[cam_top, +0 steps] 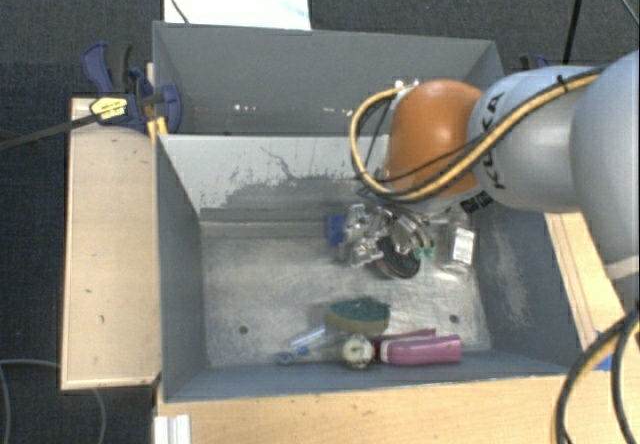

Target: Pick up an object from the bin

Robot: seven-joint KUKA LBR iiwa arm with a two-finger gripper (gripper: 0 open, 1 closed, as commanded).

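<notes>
one green sponge [358,312], one pink tube [421,349], one clear pen [303,341] near gripper [388,244].

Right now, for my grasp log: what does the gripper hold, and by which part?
Cannot be told: the gripper is down in the bin, behind the green pad.

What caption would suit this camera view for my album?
Robot gripper low in a grey bin, behind a green pad and pink tube.
</notes>
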